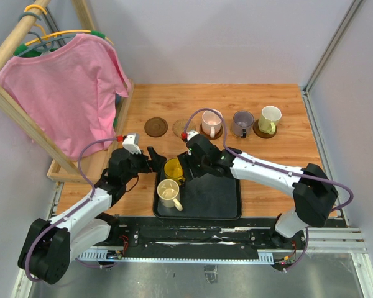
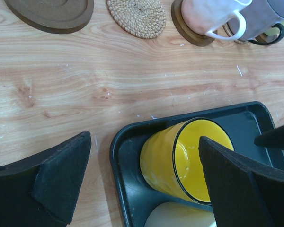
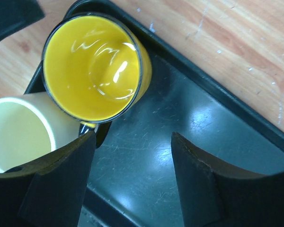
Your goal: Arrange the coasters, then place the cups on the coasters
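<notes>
The cups are standing in two groups. The pink cup (image 1: 212, 121), the purple-grey cup (image 1: 242, 121) and the pale yellow-green cup (image 1: 270, 117) are each sitting on a coaster in a row at the far side of the worktop (image 1: 286, 149); the yellow cup (image 1: 173, 169) and the cream cup (image 1: 168, 193) are sitting close against each other at the left end of the black tray (image 1: 217, 198). The dark coaster (image 1: 155, 126) and the woven tan coaster (image 1: 183, 127) are lying bare to the left of that row; they are probably laid there to give the two cups in the tray places to land.

The right pincer (image 3: 132, 142) is hanging over the bare tray floor with its jaws spread and nothing between them. The yellow cup is lying just beside it, off toward its left finger, with the cream cup beyond; the pincer seems to be lining up on the yellow cup's near side.

The left pincer (image 2: 144, 142) is hovering over the tray's left corner, spread wide and gripping nothing. The yellow cup is sitting below it, toward its right finger; whether that finger is touching the rim cannot be told. Both pincers are crowding the same cup, so one may need to give way.
</notes>
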